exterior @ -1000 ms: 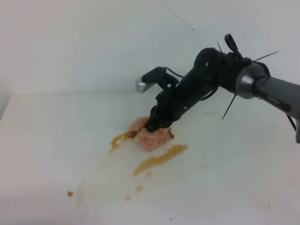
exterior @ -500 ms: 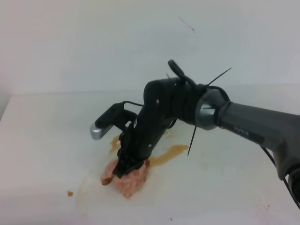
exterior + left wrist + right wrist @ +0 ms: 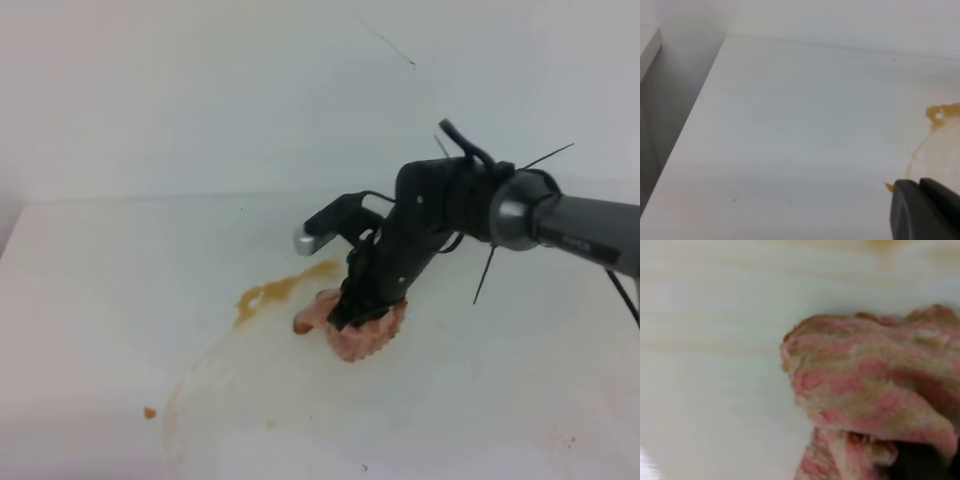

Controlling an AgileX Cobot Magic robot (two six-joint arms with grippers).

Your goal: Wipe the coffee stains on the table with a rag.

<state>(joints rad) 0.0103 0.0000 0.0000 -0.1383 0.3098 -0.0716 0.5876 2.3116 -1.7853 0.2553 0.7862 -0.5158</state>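
Rag (image 3: pixel 360 328) bunched into a soft pink-and-white wad on the table (image 3: pixel 100 300), near the middle, pinched from above in the right gripper (image 3: pixel 352 312), jaws drawn nearly together on a fold of it and holding it bunched against the surface. Right beside it, to the left, an orange-brown coffee streak (image 3: pixel 275 293) not yet taken up; further toward the near-left edge a pale smeared arc and one small droplet (image 3: pixel 149 412). In the right wrist view, rag (image 3: pixel 875 405) blotched tan over its pink weave, so probably damp with coffee already. Likely light, limp and thin, folding wherever pushed, giving no stiffness of its own; likely to drag and roll under itself when slid across the matte top, and heavier and clingier where wet. Best held high on the gathered fold, as now, leaving a broad loose skirt of cloth beneath to meet the stain; a grip at a corner would probably let most of it trail uselessly. Left gripper (image 3: pixel 927 210) only a dark edge low in its own camera, well apart from the rag; open or closed, cannot tell.
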